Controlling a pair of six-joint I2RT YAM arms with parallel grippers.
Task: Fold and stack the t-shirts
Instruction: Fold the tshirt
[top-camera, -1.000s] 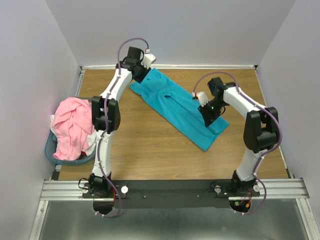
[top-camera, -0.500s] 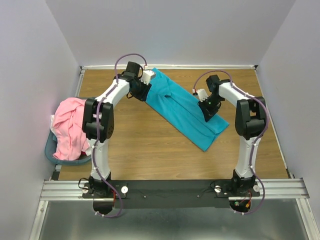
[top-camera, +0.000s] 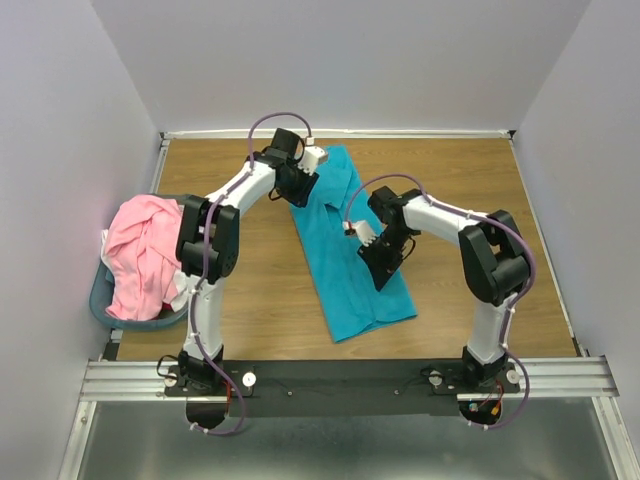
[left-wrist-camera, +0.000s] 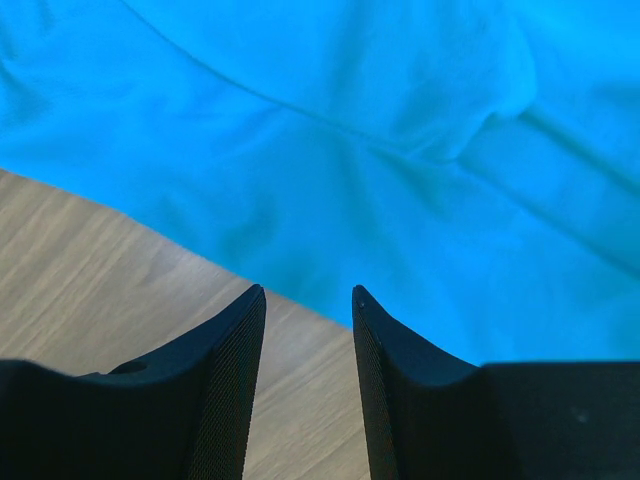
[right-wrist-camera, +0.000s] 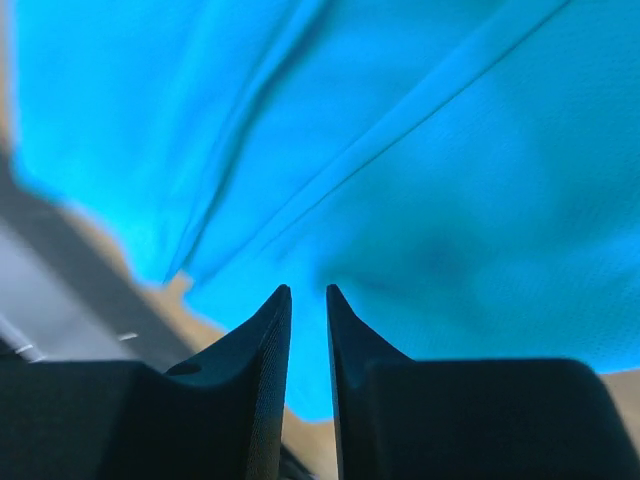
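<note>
The teal t-shirt (top-camera: 335, 250) lies as a long folded strip on the wooden table, running from the far middle down toward the near edge. My left gripper (top-camera: 300, 188) sits at its far left edge; in the left wrist view the left gripper (left-wrist-camera: 308, 290) is open with bare wood between the jaws and the teal t-shirt (left-wrist-camera: 380, 150) just beyond the tips. My right gripper (top-camera: 378, 268) is low on the strip's right side; in the blurred right wrist view the right gripper (right-wrist-camera: 308, 288) is almost closed, tips against the teal t-shirt (right-wrist-camera: 430, 170). The pink t-shirt (top-camera: 140, 250) is bunched in the basket.
The blue-grey basket (top-camera: 100, 300) stands at the table's left edge, with a bit of white cloth (top-camera: 180, 290) under the pink shirt. Grey walls enclose the wooden table (top-camera: 470, 170) on three sides. The black arm rail (top-camera: 340, 378) runs along the near edge.
The teal shirt has swung from a diagonal to nearly straight front-to-back and shifted left. My right gripper moved left and nearer with its lower end. My left gripper moved slightly right.
</note>
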